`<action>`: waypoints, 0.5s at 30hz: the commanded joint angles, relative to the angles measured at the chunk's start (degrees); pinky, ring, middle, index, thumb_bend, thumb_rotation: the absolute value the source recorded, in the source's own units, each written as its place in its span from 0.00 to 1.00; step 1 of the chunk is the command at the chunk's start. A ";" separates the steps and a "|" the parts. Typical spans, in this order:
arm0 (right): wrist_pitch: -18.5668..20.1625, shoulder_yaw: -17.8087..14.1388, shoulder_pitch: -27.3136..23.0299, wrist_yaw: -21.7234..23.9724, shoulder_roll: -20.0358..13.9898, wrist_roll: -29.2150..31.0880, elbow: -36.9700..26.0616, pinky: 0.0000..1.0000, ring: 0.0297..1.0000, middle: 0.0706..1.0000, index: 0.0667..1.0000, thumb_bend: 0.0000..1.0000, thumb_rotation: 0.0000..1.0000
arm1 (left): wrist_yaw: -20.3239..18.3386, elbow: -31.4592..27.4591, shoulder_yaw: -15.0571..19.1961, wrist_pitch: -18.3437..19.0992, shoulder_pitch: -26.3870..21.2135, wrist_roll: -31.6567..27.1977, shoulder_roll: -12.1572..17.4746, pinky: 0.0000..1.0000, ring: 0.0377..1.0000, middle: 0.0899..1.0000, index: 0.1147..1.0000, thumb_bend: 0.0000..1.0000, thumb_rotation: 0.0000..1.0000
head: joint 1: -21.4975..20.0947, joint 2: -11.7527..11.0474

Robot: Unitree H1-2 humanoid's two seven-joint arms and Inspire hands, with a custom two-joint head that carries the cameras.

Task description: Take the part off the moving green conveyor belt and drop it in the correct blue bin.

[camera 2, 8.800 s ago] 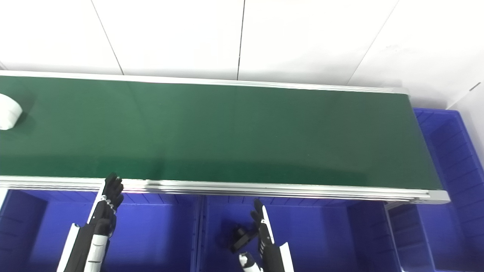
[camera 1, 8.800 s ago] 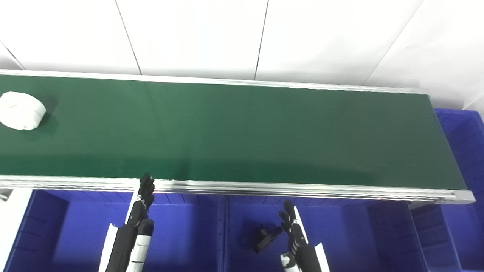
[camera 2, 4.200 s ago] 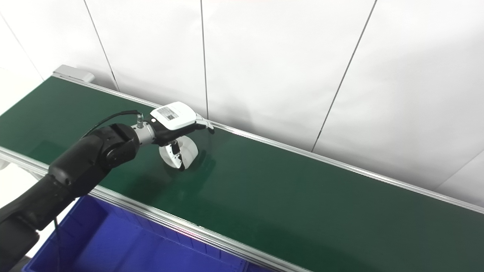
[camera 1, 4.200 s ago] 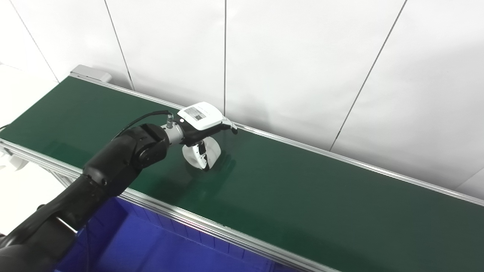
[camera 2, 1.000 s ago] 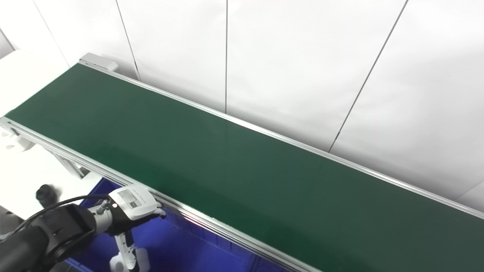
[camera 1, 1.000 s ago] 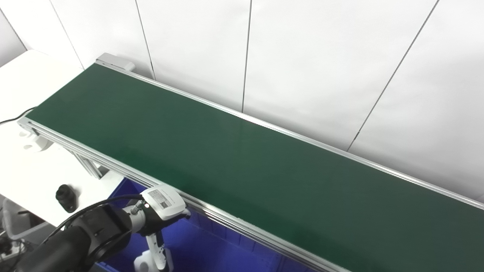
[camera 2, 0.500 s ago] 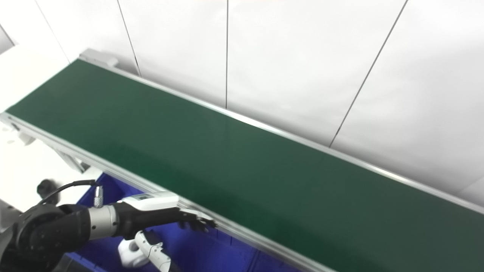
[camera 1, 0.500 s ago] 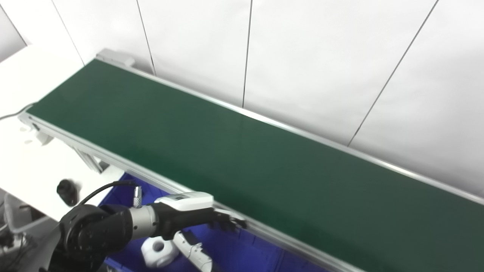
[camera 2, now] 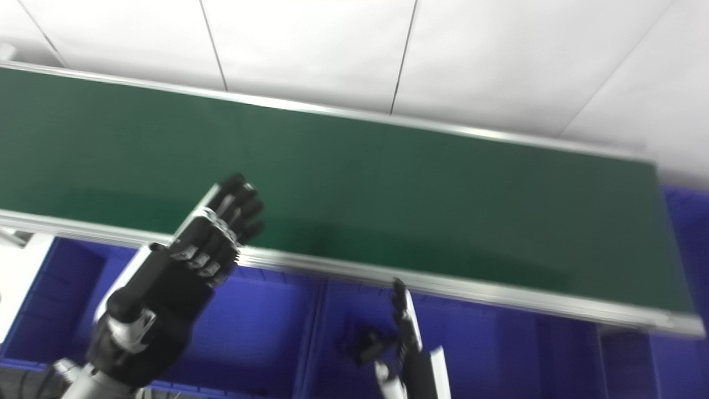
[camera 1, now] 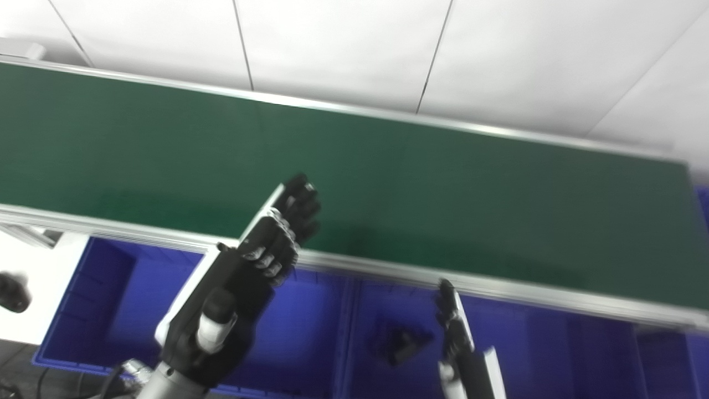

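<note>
The long green conveyor belt [camera 1: 388, 166] has nothing on it now. Below its near edge sit the blue bins [camera 1: 99, 310]. The left hand [camera 1: 243, 277] is raised over them, its fingers straight and apart, holding nothing. The right hand [camera 1: 457, 338] waits low over the middle bin, its fingers straight too, and it holds nothing either. A small dark piece [camera 1: 401, 343] lies in that bin. The white part is not in these pictures; half a second ago it lay in the far-left bin under the left hand, so I think the drop is done. The camera has swung right since then.
</note>
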 commanded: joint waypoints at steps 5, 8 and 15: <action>-0.04 8.22 1.14 -3.56 10.06 -3.13 0.32 0.98 0.98 1.00 1.00 0.84 0.99 | 2.80 7.53 -2.10 -9.77 0.23 8.06 5.39 1.00 1.00 1.00 1.00 0.88 1.00 | -5.68 -0.20; -0.44 8.72 0.91 -4.90 10.57 -4.14 1.00 0.99 0.98 1.00 1.00 0.84 1.00 | 3.33 11.19 -2.29 -12.87 -0.69 9.69 7.64 1.00 1.00 1.00 1.00 0.88 1.00 | -6.87 -0.16; -0.56 8.79 0.86 -6.59 10.15 -4.09 0.59 1.00 0.99 1.00 1.00 0.84 1.00 | 5.12 11.24 -4.92 -20.70 -1.57 18.07 10.44 1.00 1.00 1.00 1.00 0.70 1.00 | -5.35 -0.14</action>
